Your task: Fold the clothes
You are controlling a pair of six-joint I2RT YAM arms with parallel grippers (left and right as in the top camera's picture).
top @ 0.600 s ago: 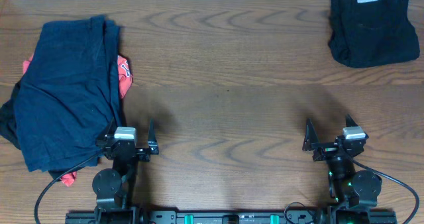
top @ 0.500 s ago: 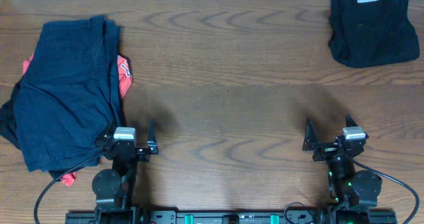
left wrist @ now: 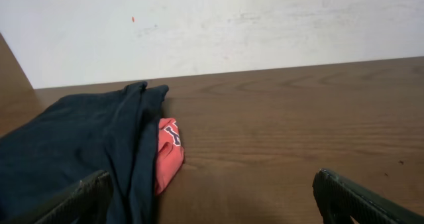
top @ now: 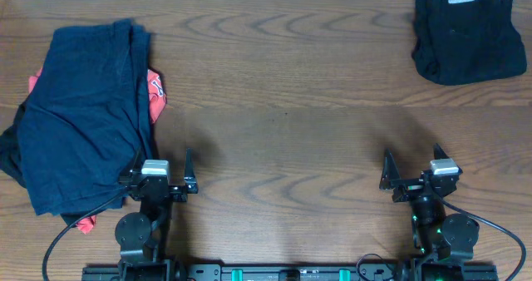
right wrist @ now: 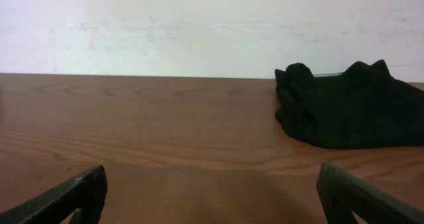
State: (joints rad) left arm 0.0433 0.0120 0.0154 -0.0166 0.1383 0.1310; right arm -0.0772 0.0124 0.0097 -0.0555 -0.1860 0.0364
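Clothes (top: 83, 115) lie in a navy heap at the left edge of the worktop (top: 283, 106), the near end just beside the left tool (top: 162, 169), whose jaws stand wide and empty; the right tool (top: 411, 160) gapes equally wide, holding nothing; the heap's long axis runs near to far, leaning slightly right; a red piece (top: 156, 94) is mostly buried under it, its white print cut off; a black bundle (top: 470, 36) sits in the far right corner, folds hard to make out.
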